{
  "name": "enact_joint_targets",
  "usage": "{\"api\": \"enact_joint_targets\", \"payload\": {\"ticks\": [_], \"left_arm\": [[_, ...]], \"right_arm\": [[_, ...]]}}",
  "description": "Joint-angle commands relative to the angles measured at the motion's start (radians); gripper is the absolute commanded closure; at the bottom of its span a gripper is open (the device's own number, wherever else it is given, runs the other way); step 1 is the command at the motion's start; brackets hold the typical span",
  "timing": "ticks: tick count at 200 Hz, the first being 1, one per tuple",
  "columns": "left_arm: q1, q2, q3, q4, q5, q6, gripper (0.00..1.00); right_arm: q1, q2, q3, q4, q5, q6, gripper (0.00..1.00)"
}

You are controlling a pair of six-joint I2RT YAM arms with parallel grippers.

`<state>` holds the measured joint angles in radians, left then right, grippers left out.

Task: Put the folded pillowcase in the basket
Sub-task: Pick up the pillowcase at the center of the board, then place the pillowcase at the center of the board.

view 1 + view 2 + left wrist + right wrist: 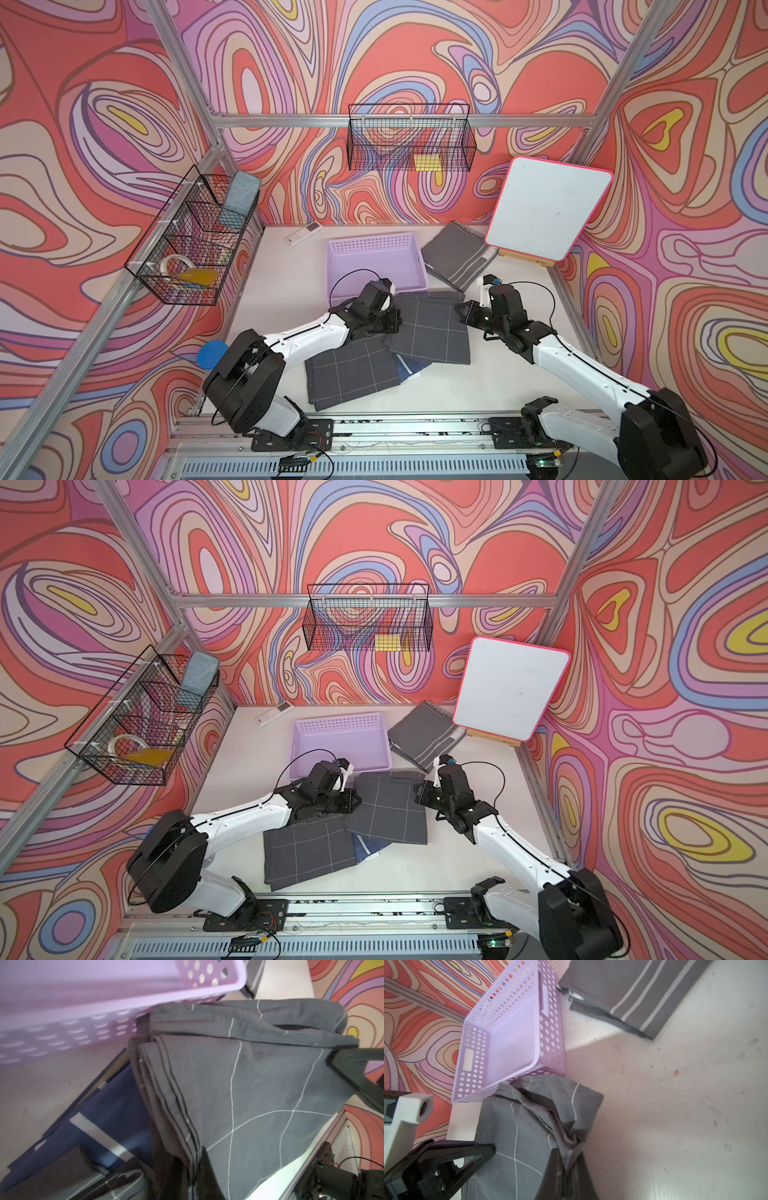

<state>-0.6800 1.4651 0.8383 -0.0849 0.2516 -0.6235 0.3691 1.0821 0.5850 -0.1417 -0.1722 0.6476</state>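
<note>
1. We see the left gripper [193,1161] clamped shut on the folded pillowcase [432,328]'s layered left edge. Both top views hide its fingertips under the wrist.
2. The pillowcase is outside the basket [376,245], with its far edge at the near wall.
3. The right gripper [568,1160] pinches the bunched right edge shut, and bare table [675,1105] lies beyond it.

Grey grid-lined folded pillowcase [430,328], edges seemingly raised, against lavender perforated basket [370,243]

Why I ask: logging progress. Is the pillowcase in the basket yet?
No, in the right wrist view the basket shows a bare floor, and the pillowcase lies outside it.
</note>
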Motion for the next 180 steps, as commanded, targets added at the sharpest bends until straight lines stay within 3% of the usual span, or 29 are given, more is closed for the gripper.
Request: {"api": "enact_joint_targets", "payload": {"ticks": [1, 52, 95, 180], "left_arm": [[0.0, -0.073, -0.01, 0.028, 0.019, 0.029, 1.0], [0.005, -0.177, 0.009, -0.004, -0.054, 0.025, 1.0], [0.025, -0.187, 0.079, -0.072, -0.083, 0.051, 1.0], [0.168, -0.199, 0.192, -0.155, -0.06, 0.126, 1.0]], "right_arm": [[0.002, -0.058, 0.001, -0.03, 0.033, -0.032, 1.0], [0.001, -0.084, 0.079, -0.018, 0.027, -0.067, 1.0], [0.002, 0.015, 0.208, 0.005, 0.003, -0.087, 1.0], [0.002, 0.23, 0.43, 0.058, -0.047, -0.112, 1.0]]}}
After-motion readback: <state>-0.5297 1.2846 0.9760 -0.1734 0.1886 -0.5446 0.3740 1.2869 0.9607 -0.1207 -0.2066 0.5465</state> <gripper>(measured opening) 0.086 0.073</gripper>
